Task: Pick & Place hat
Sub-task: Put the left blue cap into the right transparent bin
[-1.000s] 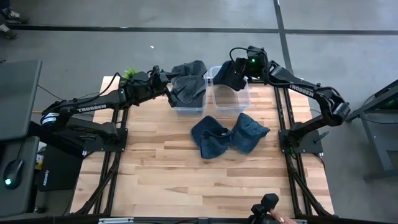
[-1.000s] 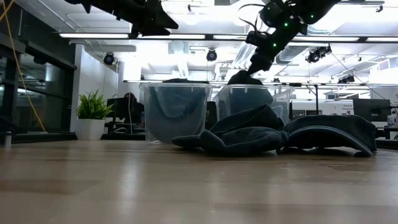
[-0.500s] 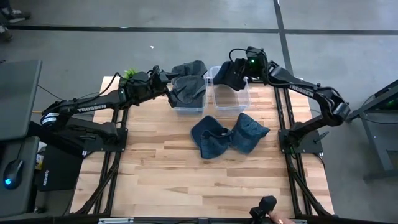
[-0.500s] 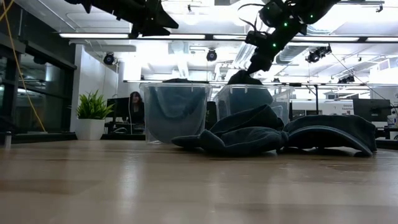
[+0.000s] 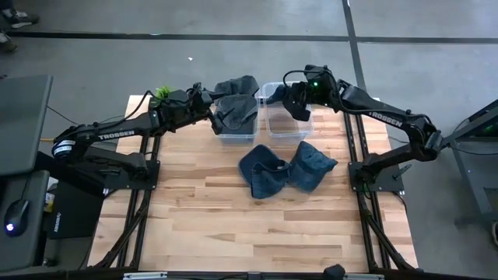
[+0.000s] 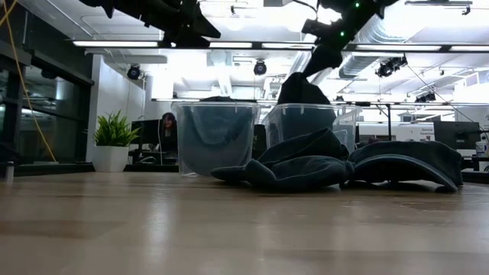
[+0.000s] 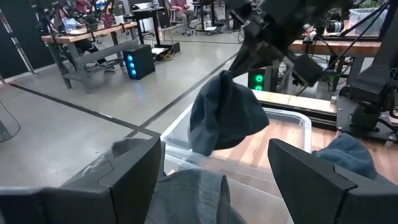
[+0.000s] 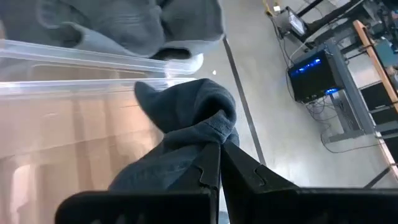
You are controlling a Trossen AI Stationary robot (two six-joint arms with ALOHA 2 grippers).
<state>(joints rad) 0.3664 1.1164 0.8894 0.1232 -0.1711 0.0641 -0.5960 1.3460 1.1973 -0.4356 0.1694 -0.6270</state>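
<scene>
My right gripper [image 8: 217, 149] is shut on a dark blue-grey hat [image 7: 224, 118], which hangs over the right clear bin [image 5: 299, 126] at the table's far edge. In the low view the hat [image 6: 299, 89] shows just above the bin's rim. My left gripper [image 7: 217, 180] stands open above the left clear bin [image 5: 247, 134], touching nothing. A grey hat [image 7: 189, 196] lies in that bin below its fingers, and another [image 5: 237, 84] is draped over its far rim. Two more dark hats [image 5: 263, 173] [image 5: 313, 165] lie side by side on the table's middle. My right gripper pinches a bunched fold at the hat's top [image 8: 211, 127] between its two fingertips, slanting down from the table's right. The hat hangs limp below the fingers, its lower end [image 6: 298, 101] about level with the right bin's rim.
The two clear bins stand side by side at the far edge. The near half of the wooden table [image 5: 257, 233] is bare. Beyond the table a potted plant [image 6: 113, 141] stands and a person sits at a desk [image 6: 164, 130].
My right gripper, still shut, has risen and drawn the hat up out of the right bin; the hat now hangs higher, around the rim. My left gripper has kept still and open.
</scene>
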